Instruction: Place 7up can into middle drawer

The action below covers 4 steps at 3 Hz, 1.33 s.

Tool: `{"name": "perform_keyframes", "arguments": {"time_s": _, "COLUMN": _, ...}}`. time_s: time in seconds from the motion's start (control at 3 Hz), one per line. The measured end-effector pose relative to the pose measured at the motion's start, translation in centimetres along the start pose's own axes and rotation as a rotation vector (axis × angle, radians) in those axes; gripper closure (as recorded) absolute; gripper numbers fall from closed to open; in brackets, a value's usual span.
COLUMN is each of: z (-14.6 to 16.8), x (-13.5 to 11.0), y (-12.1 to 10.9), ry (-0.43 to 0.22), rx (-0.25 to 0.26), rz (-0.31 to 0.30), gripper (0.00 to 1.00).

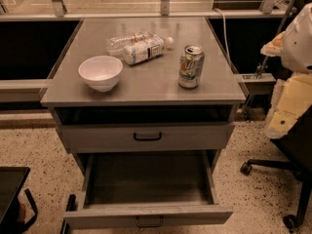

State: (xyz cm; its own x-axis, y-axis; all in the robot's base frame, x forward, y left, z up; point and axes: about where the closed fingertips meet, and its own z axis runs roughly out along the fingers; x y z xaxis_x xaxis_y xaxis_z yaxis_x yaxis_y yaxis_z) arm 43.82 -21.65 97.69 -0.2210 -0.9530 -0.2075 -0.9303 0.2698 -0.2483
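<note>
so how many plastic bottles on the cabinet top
2, lying side by side at the back: the rear bottle, and the front bottle nearer the 7up can. None look hidden. The gripper is in view at the right edge.

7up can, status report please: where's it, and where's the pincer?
Pincer in view at right edge. 7up can upright on cabinet top. Middle drawer pulled open below. Bowl, bottles apart from can.

Brushed grey metal cabinet top [151, 84] and middle drawer [195, 215]; shiny-topped 7up can [191, 66], glossy white bowl [100, 82], clear crinkled plastic bottles [140, 47]; smooth white-shelled gripper [295, 43] at right edge.
</note>
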Motion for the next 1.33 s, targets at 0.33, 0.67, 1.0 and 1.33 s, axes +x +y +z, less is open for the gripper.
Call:
{"name": "perform_keyframes", "arguments": {"time_s": 0.33, "z": 0.0, "x": 0.0, "y": 0.0, "ry": 0.0, "rx": 0.0, "rz": 0.0, "gripper": 0.0}}
{"name": "perform_keyframes", "arguments": {"time_s": 0.67, "z": 0.2, "x": 0.1, "y": -0.5, "ry": -0.029, "rx": 0.002, "rz": 0.0, "gripper": 0.0}}
{"name": "perform_keyframes", "arguments": {"time_s": 1.0, "z": 2.2, "x": 0.5, "y": -2.8, "ry": -0.125, "rx": -0.01, "rz": -0.002, "gripper": 0.0}}
{"name": "perform_keyframes", "arguments": {"time_s": 1.33, "z": 5.4, "x": 0.0, "y": -5.9, "ry": -0.256, "rx": -0.042, "rz": -0.018, "gripper": 0.0}}
